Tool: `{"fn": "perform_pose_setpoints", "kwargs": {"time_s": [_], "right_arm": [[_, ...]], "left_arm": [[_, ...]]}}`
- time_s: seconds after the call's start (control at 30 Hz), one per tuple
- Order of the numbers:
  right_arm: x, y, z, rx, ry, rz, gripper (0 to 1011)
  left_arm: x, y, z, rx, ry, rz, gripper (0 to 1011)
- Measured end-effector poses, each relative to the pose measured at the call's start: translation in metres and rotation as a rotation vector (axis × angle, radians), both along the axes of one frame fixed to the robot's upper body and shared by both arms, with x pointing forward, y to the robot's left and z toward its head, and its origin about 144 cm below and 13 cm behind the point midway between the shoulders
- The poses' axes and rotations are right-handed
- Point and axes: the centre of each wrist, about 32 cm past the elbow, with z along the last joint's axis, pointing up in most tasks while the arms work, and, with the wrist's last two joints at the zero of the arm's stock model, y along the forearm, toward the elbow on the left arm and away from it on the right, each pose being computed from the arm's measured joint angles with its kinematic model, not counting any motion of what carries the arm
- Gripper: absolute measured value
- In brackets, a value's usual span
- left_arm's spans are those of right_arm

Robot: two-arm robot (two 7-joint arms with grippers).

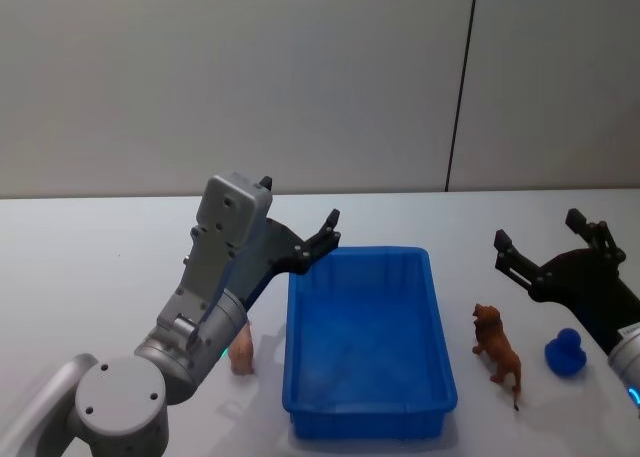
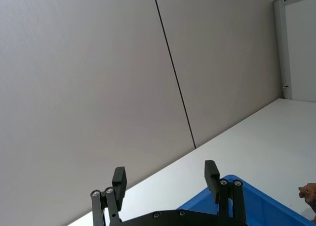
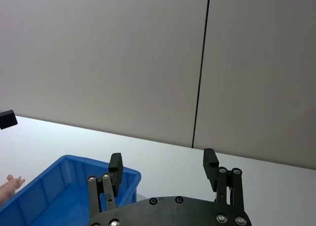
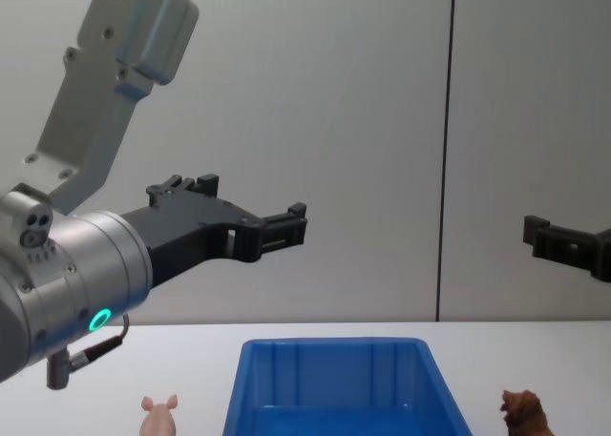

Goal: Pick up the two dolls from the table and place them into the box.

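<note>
Dolls (3) stood on the white desk (image 1: pixel 100 267), all outside the blue box (image 1: pixel 365 337). The pink pig (image 1: pixel 240 352) stood just beside the box's left wall. The shaggy brown animal (image 1: pixel 498 349) stood near the right wall, with a small blue duck (image 1: pixel 566 353) farther right. Left gripper (image 1: pixel 298 202) hung raised near the box's far left corner, fingers apart and holding nothing. Right gripper (image 1: pixel 538 229) hung raised beyond the brown animal, fingers likewise apart and holding nothing. A green ring light (image 4: pixel 98 319) glowed on the left arm.
</note>
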Motion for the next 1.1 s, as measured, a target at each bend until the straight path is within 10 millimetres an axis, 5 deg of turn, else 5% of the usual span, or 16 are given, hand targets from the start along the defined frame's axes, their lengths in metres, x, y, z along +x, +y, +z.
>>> {"fn": "perform_pose_setpoints", "kwargs": {"time_s": [0.67,1.1], "right_arm": [[0.0,-0.001,0.0,0.0,0.001,-0.001,1001],[0.0,-0.03,-0.009,0.0,0.078,-0.019,1001]], "left_arm": [[0.0,0.0,0.0,0.0,0.0,0.0,1001],[0.0,0.0,0.0,0.0,0.0,0.0,1001]]}}
